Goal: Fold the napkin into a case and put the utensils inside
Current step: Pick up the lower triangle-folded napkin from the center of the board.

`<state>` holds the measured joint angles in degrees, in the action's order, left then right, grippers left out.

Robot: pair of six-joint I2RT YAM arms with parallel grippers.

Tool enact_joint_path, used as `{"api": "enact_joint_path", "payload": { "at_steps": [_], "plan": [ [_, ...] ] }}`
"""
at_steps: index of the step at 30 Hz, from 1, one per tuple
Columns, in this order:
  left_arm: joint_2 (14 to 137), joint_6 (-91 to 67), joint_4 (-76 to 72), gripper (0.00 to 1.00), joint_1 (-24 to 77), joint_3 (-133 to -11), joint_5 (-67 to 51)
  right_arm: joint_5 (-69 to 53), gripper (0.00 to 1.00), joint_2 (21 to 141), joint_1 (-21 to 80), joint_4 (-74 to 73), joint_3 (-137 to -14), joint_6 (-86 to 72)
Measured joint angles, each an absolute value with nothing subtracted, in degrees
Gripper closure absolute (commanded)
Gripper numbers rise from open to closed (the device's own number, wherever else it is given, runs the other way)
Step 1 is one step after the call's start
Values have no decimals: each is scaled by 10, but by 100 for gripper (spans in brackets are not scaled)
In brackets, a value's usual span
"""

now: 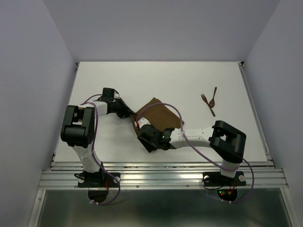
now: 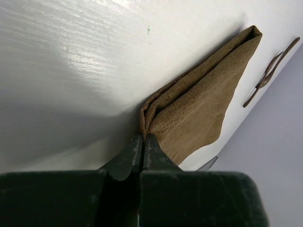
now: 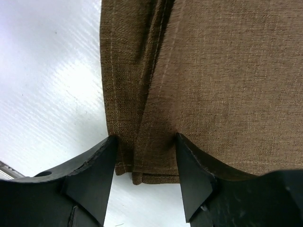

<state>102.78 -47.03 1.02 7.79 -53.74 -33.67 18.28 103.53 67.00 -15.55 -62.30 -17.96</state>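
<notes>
Roughly at the middle of the white tabletop [image 1: 165,80] lies the napkin [image 1: 158,115], a dark brown cloth folded over on itself into a slanted, layered shape, with one robot hand at each of its near edges.

The left hand [image 2: 143,139] is clamped on the napkin: its two dark fingers [image 2: 128,158] are pressed together, with a folded corner of the cloth pinched at their tips. From there the layers fan out and run away across the tabletop.

The right hand [image 3: 144,142] stands apart, its fingertips straddling the napkin's near edge, one on either side of a lengthwise fold. Both tips meet the cloth, but they do not squeeze it.

Only the overhead view shows both arms reaching in from opposite sides. It also shows the fork [image 1: 204,98] and spoon [image 1: 214,94] lying crossed, well apart from the napkin toward the far right. The left wrist view catches them only as a small dark shape beyond the cloth. The right wrist view alone shows the weave, the stitched hem and the stacked layers at the napkin's corner.
</notes>
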Motion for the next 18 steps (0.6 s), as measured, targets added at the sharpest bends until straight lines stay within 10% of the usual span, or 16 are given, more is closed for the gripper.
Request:
{"api": "enact_joint_path", "payload": {
  "at_steps": [18],
  "plan": [
    [1028, -470, 11, 100, 78, -537, -334, 193, 36, 1035, 682, -156, -623, -178]
  ]
}}
